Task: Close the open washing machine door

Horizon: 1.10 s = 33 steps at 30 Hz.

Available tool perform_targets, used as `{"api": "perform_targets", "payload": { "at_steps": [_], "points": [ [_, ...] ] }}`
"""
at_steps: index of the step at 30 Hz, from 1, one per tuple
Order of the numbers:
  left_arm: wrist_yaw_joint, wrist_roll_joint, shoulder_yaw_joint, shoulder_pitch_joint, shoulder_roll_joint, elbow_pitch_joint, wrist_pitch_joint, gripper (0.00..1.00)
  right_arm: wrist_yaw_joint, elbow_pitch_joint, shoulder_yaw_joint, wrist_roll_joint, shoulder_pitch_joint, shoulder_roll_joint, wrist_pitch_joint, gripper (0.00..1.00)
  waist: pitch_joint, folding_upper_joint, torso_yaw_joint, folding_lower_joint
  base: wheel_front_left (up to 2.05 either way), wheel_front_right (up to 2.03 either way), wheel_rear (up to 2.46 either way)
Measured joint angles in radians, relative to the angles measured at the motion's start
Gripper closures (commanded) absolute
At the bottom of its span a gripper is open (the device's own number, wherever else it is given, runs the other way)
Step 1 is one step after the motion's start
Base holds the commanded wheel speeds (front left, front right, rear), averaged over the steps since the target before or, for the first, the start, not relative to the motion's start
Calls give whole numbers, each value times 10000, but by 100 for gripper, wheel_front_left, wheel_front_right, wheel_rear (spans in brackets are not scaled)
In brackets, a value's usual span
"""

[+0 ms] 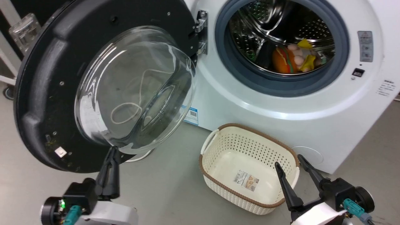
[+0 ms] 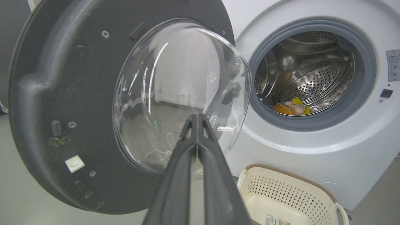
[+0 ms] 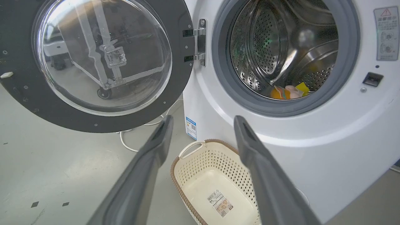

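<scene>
From the head: washing machine door [image 1: 40, 93] wide open left of the drum [image 1: 281, 25], left gripper [image 1: 112, 151] pinched tight under its glass [image 1: 131, 87], right gripper [image 1: 288, 160] spread wide; from the left wrist: fingers [image 2: 175, 175] pressed together before the glass [image 2: 162, 78]; from the right wrist: fingers [image 3: 140, 175] far apart over the basket [image 3: 215, 162].

No words are sharp enough to read. A grey label [image 3: 387, 33] with a red warning triangle is at the upper right of the washer [image 3: 312, 150] front. The blue sticker [image 3: 191, 128] lower on the front and the paper label [image 3: 218, 203] in the basket [image 3: 203, 162] carry print that is too small.
</scene>
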Motion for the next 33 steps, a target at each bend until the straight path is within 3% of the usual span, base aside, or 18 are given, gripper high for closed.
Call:
{"api": "perform_targets", "payload": {
  "at_steps": [5, 10, 15, 20, 28, 33],
  "points": [
    [-163, -58, 347, -49, 38, -391, -100, 100, 0, 19, -23, 2, 5, 0, -96, 0, 93, 0, 213, 0, 0, 0, 0],
    [-295, -326, 1030, -571, 458, -759, -211, 100, 0, -13, -94, 0, 7, 2, -174, 0, 267, 0, 418, 0, 0, 0, 0],
    [-385, -1411, 2297, -1825, 859, -679, -332, 100, 0, -144, -151, 0, 1, -77, -176, 0, 566, 0, 596, 0, 0, 0, 0],
    [-420, -2932, 3670, -3233, 1607, 445, -198, 100, 0, -247, -90, 0, -10, -228, -174, 0, 918, 0, 621, 2, 0, 0, 0],
    [-257, -5810, 4978, -5112, 2817, 3154, 2330, 100, 0, -282, 54, 15, -168, -362, -245, 0, 1309, 0, 508, 2, 0, 0, 0],
    [-186, -7254, 5156, -5843, 3047, 4558, 4305, 100, 0, -265, 84, 61, -171, -433, -353, 0, 1431, 0, 517, 1, 0, 0, 0]
  ]
}}
